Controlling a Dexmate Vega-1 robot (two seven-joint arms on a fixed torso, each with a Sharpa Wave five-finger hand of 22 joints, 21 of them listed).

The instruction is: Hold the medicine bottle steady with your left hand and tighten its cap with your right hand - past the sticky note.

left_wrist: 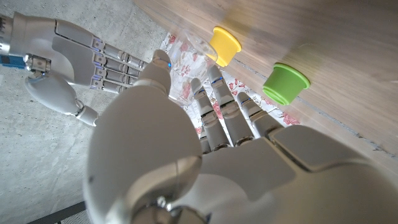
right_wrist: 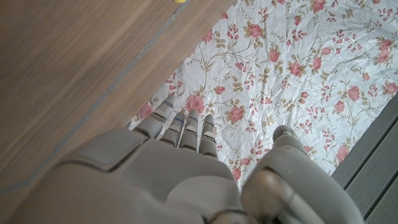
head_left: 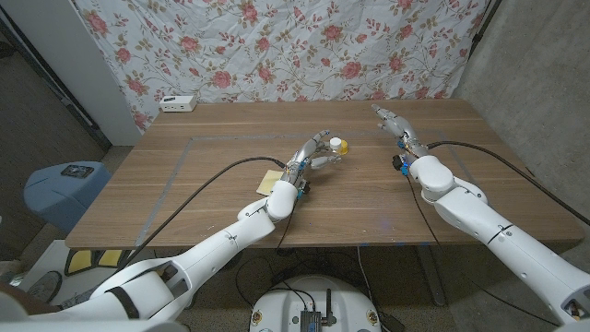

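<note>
The medicine bottle [head_left: 339, 146] is small and clear with a white cap [left_wrist: 224, 45], and sits near the table's middle. My left hand [head_left: 313, 153] reaches it from the near side and holds its clear body [left_wrist: 188, 48] between thumb and fingers. My right hand [head_left: 391, 122] hovers to the right of the bottle and apart from it, fingers straight and holding nothing. It also shows in the left wrist view as the right hand [left_wrist: 68, 53]. A yellow sticky note [head_left: 270, 182] lies on the table beside my left forearm, nearer to me than the bottle.
A green cap-shaped piece [left_wrist: 285, 83] stands on the wood close to the bottle. A white box [head_left: 178, 102] sits at the table's far left edge, against the floral cloth [right_wrist: 292, 68]. A blue bin [head_left: 64, 189] stands off the table's left side.
</note>
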